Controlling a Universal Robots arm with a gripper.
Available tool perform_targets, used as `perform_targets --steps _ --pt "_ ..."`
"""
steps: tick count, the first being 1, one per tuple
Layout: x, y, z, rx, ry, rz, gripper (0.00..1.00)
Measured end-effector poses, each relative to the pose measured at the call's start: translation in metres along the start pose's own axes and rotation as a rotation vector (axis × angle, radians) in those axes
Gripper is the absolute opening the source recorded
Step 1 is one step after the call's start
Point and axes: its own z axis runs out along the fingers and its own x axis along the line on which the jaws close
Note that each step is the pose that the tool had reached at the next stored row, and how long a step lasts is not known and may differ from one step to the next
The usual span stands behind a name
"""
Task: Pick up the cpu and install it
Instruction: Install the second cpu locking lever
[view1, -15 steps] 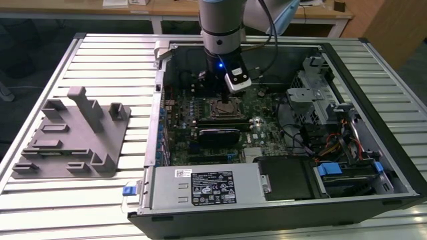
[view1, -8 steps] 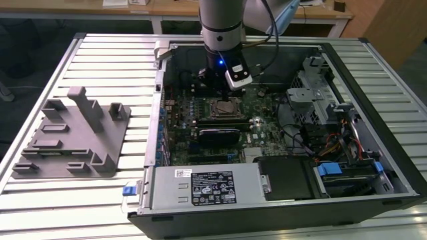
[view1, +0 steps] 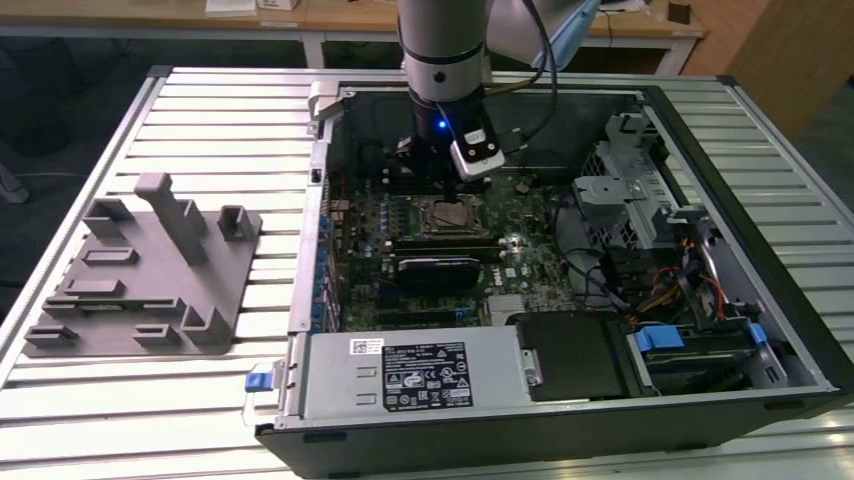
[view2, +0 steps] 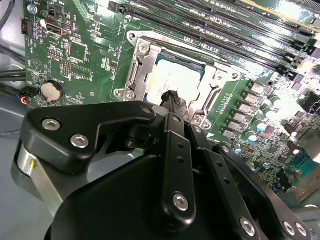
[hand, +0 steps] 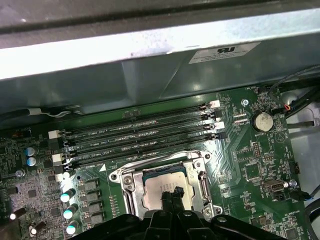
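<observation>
Arm (view1: 441, 50) vertical, claw (hand: 172, 192) tips closed over cpu (hand: 160, 187) in socket (hand: 127, 185).

A black label with white print (view1: 427, 378) and a small white sticker (view1: 363, 347) stand on the grey power supply (view1: 400, 372), neither legible. In the first wrist view, a white label (hand: 223, 52) on the case wall (hand: 150, 75) and tiny white lettering along the memory slots (hand: 135, 135) cannot be made out.
</observation>
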Motion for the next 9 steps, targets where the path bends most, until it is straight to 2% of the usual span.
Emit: perform_targets --steps 9 --pt "-0.0017 -0.0078 -0.0003 -0.0001 0.0000 0.000 0.11"
